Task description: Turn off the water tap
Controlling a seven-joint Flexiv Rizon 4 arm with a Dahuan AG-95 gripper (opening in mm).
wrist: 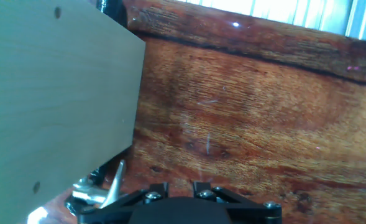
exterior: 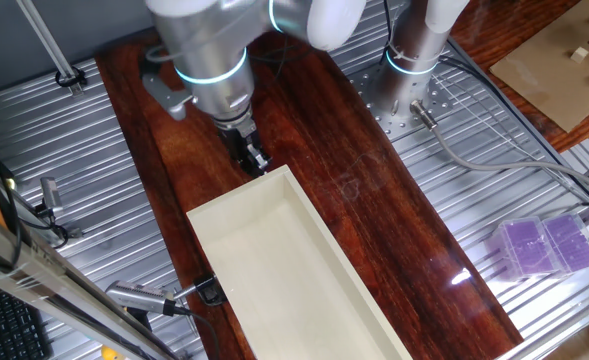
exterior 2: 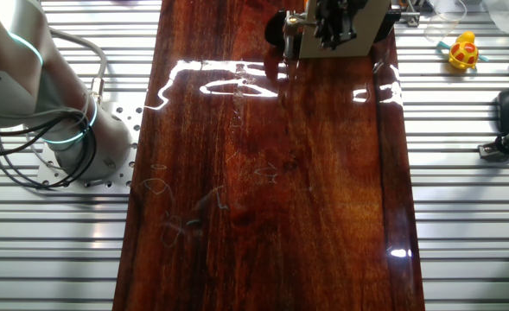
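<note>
One arm reaches down to the dark wood worktop (exterior: pixel 374 200). In the fixed view, a silver camera sits at the left, beside the tray's (exterior: pixel 274 260) long side, on a black clamp (exterior: pixel 209 291). Further right, the end effector (exterior: pixel 253 157) hangs just behind the tray's far end, apart from the tap. Its fingers stand nearly closed.

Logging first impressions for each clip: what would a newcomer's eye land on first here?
Probably the long cream box lying along the dark red wooden board. Next, the gripper pointing down at the box's far end. In the hand view a metal tap lever glints beside the box wall, just above the fingers.
</note>
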